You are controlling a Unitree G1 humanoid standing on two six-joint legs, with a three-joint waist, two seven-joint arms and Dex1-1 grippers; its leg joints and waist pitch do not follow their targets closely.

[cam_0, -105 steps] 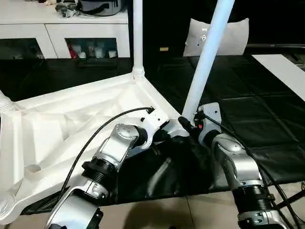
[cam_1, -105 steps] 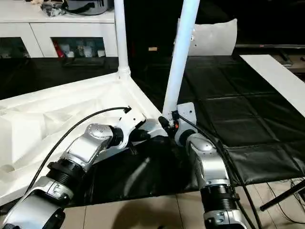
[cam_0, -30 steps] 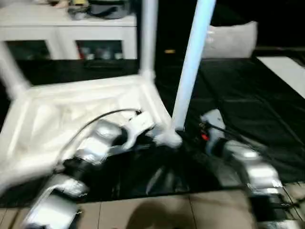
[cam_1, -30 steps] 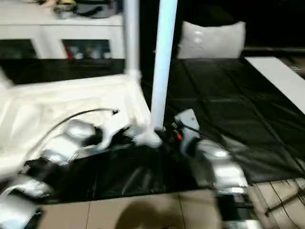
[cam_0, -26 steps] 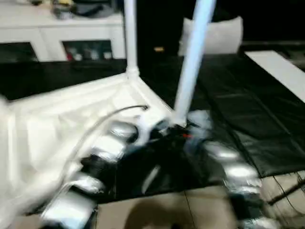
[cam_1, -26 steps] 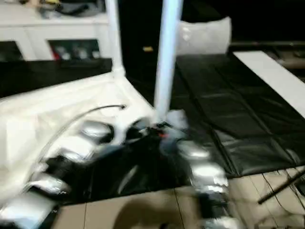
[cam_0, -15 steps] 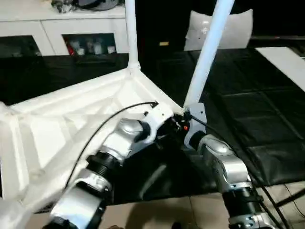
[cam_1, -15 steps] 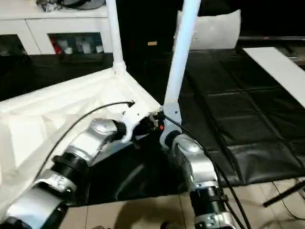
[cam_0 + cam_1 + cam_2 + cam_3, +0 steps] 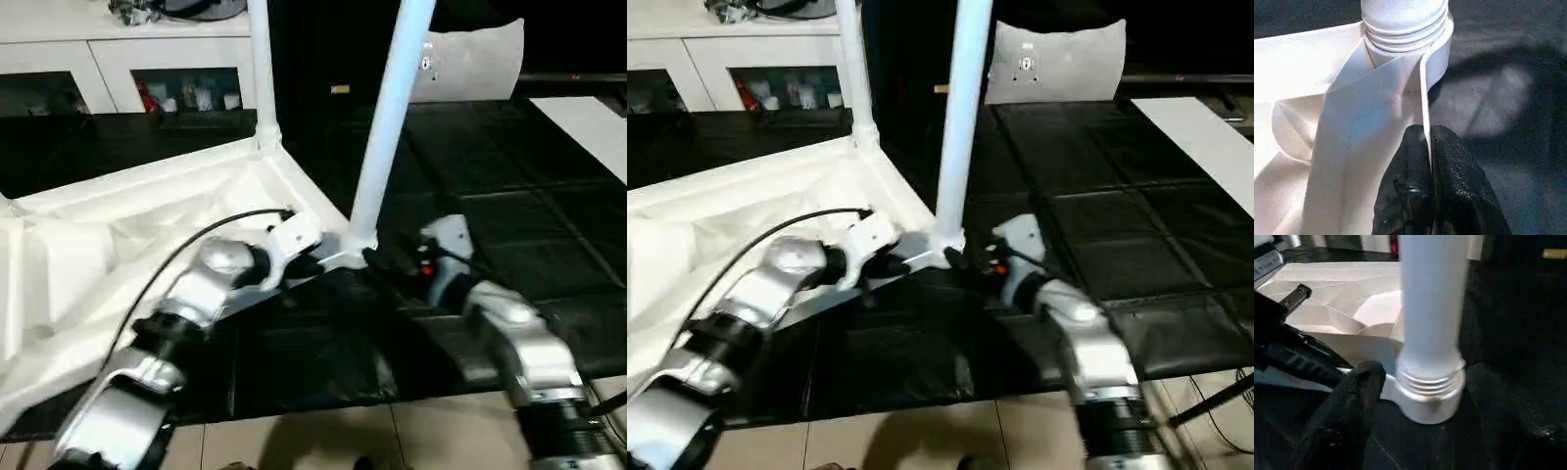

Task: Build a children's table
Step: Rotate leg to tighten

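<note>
The children's table top [image 9: 147, 230] lies upside down on a black mat [image 9: 509, 235] spread over a raised work table, its ribbed underside facing up. Two white legs stand upright in corner sockets: the far leg [image 9: 261, 69] rises from the back corner, and the near leg [image 9: 384, 127] rises from the corner closest to the robot, tilting a little toward the right as it goes up. The left hand [image 9: 1429, 161] is clenched on a thin upright rib of the table top's edge, just beside the near corner socket [image 9: 1405, 29], its two black fingers pinching the rib from either side. The right hand [image 9: 1422, 396] is released, its black fingers [image 9: 1352, 401] standing apart on either side of the near leg's threaded base, without clearly touching it. In the head views the right hand's white wrist block [image 9: 446, 245] sits just beside that base on the mat. Behind the mat stands a white cabinet [image 9: 118, 59] with glass doors, and a white cushion [image 9: 470, 59] leans at the back right. A white board [image 9: 588, 127] lies on the mat at the far right.
</note>
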